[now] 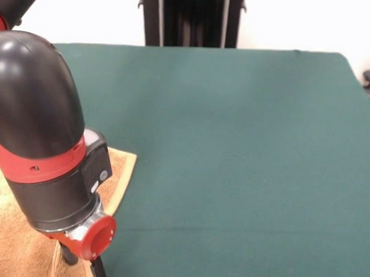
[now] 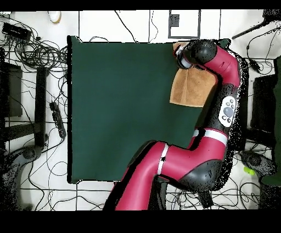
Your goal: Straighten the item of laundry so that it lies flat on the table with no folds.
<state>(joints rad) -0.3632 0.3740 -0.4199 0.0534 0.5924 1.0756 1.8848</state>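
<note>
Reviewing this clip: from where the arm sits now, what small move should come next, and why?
Probably closing the gripper on the towel to take hold near its edge. The arm's tool is already over the cloth at the corner of the table, and the towel's pale hem near the wrist looks angled rather than square. The tool's tips run out of the front view, but it is open.

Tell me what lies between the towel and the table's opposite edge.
Nothing: in the overhead view, only bare green table stretches from the towel to that edge.
</note>
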